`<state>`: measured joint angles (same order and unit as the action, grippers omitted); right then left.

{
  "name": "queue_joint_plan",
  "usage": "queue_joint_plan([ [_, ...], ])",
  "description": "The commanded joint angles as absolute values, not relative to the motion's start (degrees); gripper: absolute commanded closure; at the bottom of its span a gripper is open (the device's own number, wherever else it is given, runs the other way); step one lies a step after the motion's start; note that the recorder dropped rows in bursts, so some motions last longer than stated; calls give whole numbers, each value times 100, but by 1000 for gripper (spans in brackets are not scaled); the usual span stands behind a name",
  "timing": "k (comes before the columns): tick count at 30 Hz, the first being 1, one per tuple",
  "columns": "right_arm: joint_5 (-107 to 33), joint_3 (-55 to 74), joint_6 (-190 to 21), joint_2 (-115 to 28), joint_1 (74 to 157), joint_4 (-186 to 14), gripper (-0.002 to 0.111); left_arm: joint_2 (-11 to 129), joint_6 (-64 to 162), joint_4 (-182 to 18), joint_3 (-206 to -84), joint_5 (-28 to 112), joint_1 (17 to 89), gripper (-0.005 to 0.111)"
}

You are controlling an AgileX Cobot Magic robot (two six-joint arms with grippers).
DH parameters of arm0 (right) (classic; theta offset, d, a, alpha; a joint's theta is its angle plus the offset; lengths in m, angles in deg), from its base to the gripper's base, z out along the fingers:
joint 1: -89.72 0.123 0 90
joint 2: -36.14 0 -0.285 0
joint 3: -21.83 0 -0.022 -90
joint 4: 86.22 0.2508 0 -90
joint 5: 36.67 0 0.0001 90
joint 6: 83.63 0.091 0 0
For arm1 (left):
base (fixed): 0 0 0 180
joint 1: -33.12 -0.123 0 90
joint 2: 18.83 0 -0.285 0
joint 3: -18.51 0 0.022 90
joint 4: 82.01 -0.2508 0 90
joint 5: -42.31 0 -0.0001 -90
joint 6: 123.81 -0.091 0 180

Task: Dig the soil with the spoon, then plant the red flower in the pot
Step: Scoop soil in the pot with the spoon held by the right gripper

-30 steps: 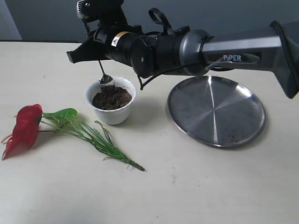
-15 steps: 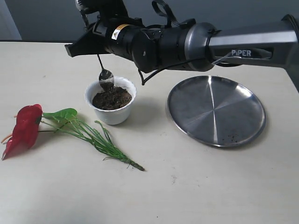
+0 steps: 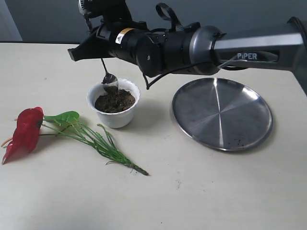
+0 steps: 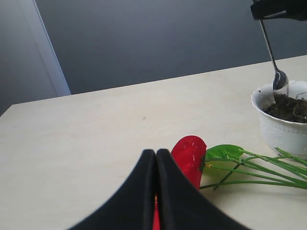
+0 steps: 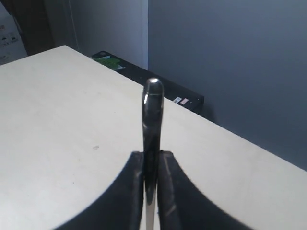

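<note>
At the near edge of the table it's bare pale surface, then things start to show. On the left lies the red flower, flat on its side, with the glossy bloom at the far left and its green leaf just beside it. The thin stems trail toward the middle. From the left wrist view, the left gripper is off to the side of that bloom with its two dark fingers pressed flat together. They're closed on each other, not on the flower.

Across on the right sits the round steel plate, well apart from the flower, with a few dark crumbs near its front rim.

Further back, between the two, stands the pot, white, wavy-rimmed and upright. It's filled with the soil, dark and crumbly, nearly to the rim. The flower's leaf lies near the pot but does not touch it.

Right above the pot is the spoon, hanging steeply, bowl down, just inside the pot's far rim at the edge of the soil. Whether the tip is actually in the earth, I can't tell.

Up top, the right gripper reaches across from the right and is clamped on the spoon's handle. The right wrist view confirms it, with the fingers snug on either side of the shiny handle. Beyond is grey wall.
</note>
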<state>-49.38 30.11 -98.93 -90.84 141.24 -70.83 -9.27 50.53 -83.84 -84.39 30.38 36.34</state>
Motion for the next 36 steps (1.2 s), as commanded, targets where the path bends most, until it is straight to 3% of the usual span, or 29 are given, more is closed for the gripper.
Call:
queue_joint_plan([
  [1, -5022, 3007, -9901, -8910, 14112, -7139, 109, -970, 5061, -8378, -8427, 3068, 3613, 106],
  [14, -4913, 2997, -9901, -9353, 14112, -7139, 109, -970, 5061, -8378, -8427, 3068, 3613, 106],
  [26, -4613, 3007, -9901, -8454, 14112, -7139, 109, -970, 5061, -8378, -8427, 3068, 3613, 106],
  [36, -4663, 2997, -9885, -9170, 14112, -7139, 109, -970, 5061, -8378, -8427, 3079, 3613, 106],
])
